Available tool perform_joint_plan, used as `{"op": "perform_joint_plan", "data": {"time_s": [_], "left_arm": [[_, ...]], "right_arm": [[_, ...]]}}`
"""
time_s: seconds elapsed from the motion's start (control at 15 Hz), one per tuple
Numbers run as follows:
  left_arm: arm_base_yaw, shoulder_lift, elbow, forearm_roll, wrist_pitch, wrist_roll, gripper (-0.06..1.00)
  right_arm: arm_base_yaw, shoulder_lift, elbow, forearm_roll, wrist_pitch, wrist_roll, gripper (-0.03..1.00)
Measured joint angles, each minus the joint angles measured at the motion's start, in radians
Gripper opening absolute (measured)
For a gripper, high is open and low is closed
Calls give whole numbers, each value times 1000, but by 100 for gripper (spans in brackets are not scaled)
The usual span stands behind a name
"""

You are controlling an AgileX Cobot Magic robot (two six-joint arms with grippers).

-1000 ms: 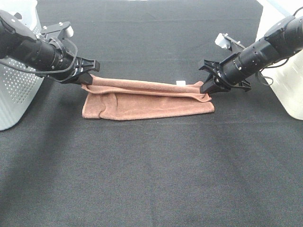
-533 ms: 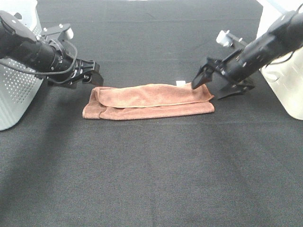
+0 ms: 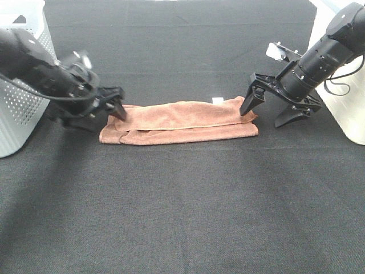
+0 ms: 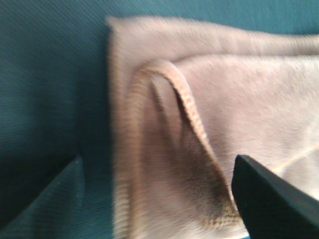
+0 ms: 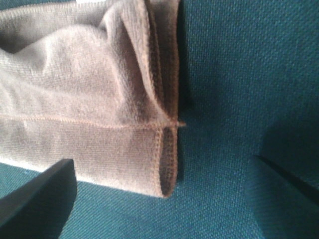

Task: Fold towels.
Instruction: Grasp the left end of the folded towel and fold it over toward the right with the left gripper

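Centrally, folded towel (image 3: 179, 121) between perforated basket (image 3: 21, 111) and white bin (image 3: 348, 121), contents unseen.

Towel (image 3: 179, 121) out of left gripper (image 3: 108, 119) and right gripper (image 3: 263, 117), flat now.

Even light, faint shadows; the left arm (image 3: 43, 77) is motion-blurred and the towel (image 4: 209, 114) blurs in the left wrist view

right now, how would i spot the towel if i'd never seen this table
On the black table, look between the left gripper and right gripper, both open. The towel lies there as a long folded strip: the only reddish-brown thing, with a small white tag.
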Motion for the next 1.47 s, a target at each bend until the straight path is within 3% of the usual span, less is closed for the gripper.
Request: {"op": "perform_joint_plan", "data": {"time_s": [0.13, 0.33, 0.47, 0.53, 0.8, 0.87, 1.0, 1.07, 1.13, 1.33, 1.47], "left_arm": [[0, 20, -46, -6, 38, -8, 69], [0, 25, -55, -2, 48, -48, 26], [0, 28, -55, 42, 60, -52, 1], [0, 28, -55, 63, 68, -67, 0], [0, 30, -56, 98, 73, -100, 1], [0, 30, -56, 98, 76, -105, 6], [0, 28, -56, 99, 83, -106, 28], [0, 20, -56, 104, 87, -106, 50], [0, 15, -56, 116, 89, -114, 60], [0, 18, -59, 186, 89, -185, 66], [0, 22, -60, 173, 74, -191, 65]], "right_arm": [[0, 0, 0, -1, 0, 0, 86], [0, 0, 0, -2, 0, 0, 86], [0, 0, 0, -6, 0, 0, 86], [0, 0, 0, -6, 0, 0, 86], [0, 0, 0, -6, 0, 0, 86], [0, 0, 0, -6, 0, 0, 86], [0, 0, 0, -7, 0, 0, 86], [0, 0, 0, -7, 0, 0, 86], [0, 0, 0, -7, 0, 0, 86], [0, 0, 0, -7, 1, 0, 86], [0, 0, 0, -7, 1, 0, 85]]}}
